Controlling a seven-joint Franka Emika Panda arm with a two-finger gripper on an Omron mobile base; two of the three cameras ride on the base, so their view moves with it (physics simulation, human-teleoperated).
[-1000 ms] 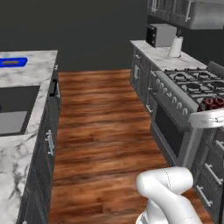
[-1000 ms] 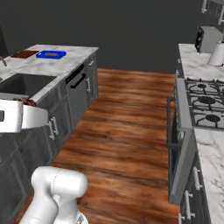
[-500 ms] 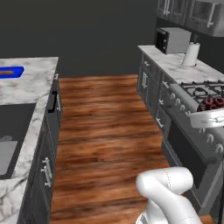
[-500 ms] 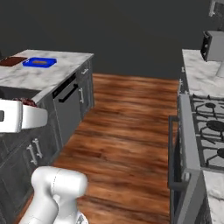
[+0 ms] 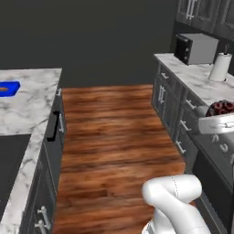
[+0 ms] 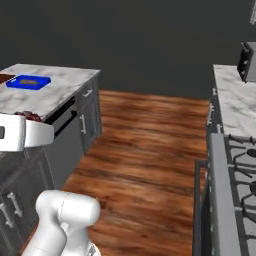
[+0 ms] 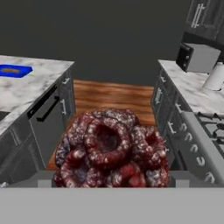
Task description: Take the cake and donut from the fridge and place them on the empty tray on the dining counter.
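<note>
Kitchen, stove (image 6: 240, 175), microwave (image 5: 196, 48), marble counters (image 5: 27, 109)

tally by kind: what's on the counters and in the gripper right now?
Cake, in the gripper: 1
Blue tray: 1
Microwave: 1
Paper towel roll: 1
Red-brown board: 1
Total: 5

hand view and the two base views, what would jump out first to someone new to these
The dark maroon bumpy cake looms right in front of the hand camera, low in the middle of that view. Next comes the bright blue tray on the white marble dining counter at the left. The warm wooden floor runs between that counter and the wall counter with the microwave.
</note>
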